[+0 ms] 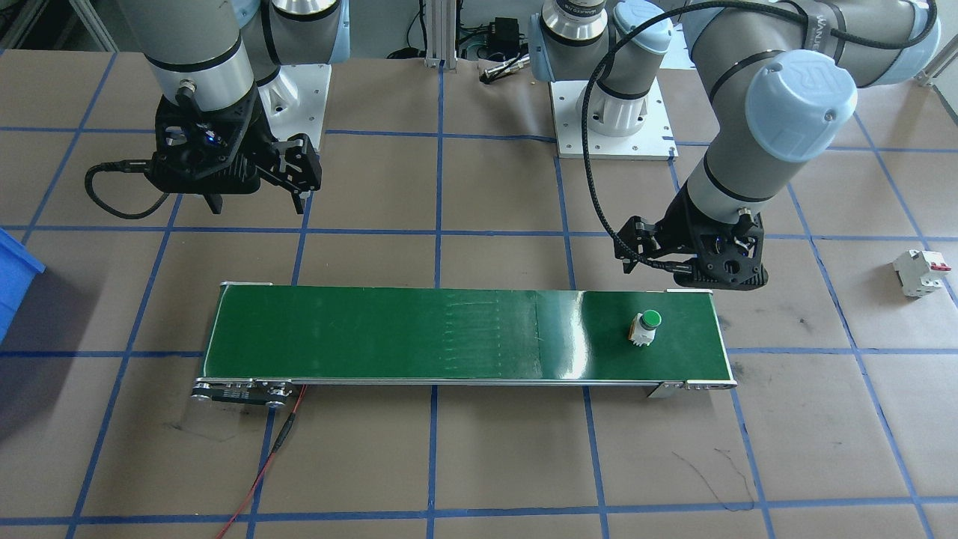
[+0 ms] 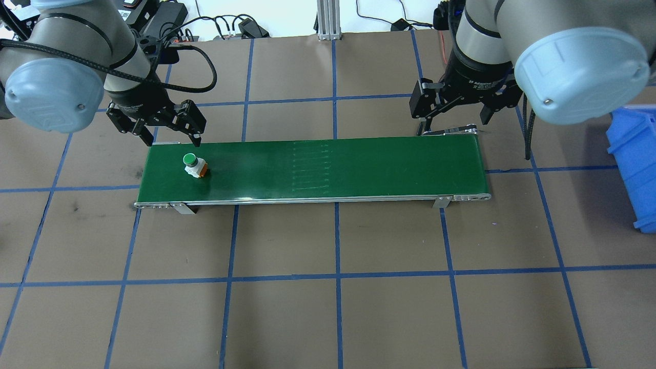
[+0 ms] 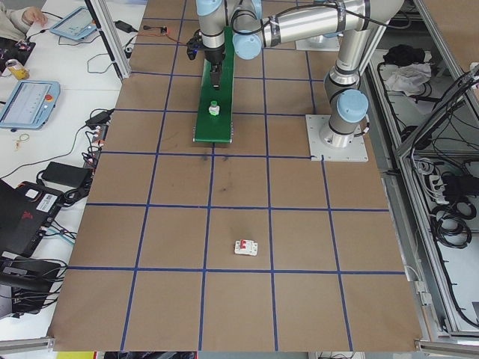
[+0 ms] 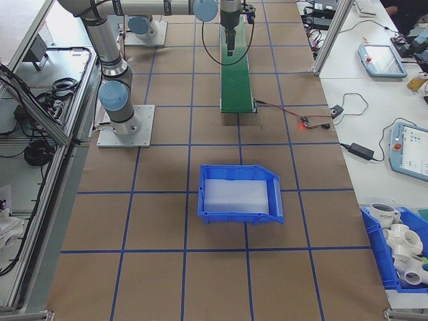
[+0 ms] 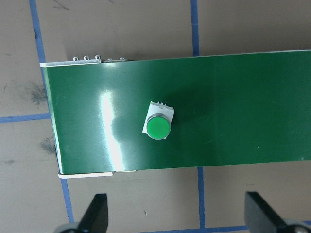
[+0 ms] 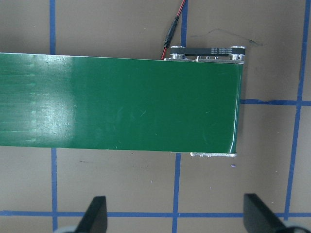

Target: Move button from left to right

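Observation:
The button (image 2: pixel 195 165), with a round green cap on a white body and an orange end, stands on the green conveyor belt (image 2: pixel 333 166) near its left end. It also shows in the front view (image 1: pixel 647 328) and in the left wrist view (image 5: pixel 158 124). My left gripper (image 2: pixel 163 134) hangs open above the belt's edge beside the button and touches nothing; its fingertips (image 5: pixel 98 213) show low in the wrist view. Over the belt's right end, my right gripper (image 2: pixel 454 120) is open and empty. Only bare belt (image 6: pixel 121 102) lies under it.
A white circuit breaker (image 1: pixel 921 272) with a red lever lies on the table off the belt's left end. A blue bin (image 2: pixel 635 164) stands past the right end. A red wire (image 1: pixel 262 464) runs from the belt's motor end across the table.

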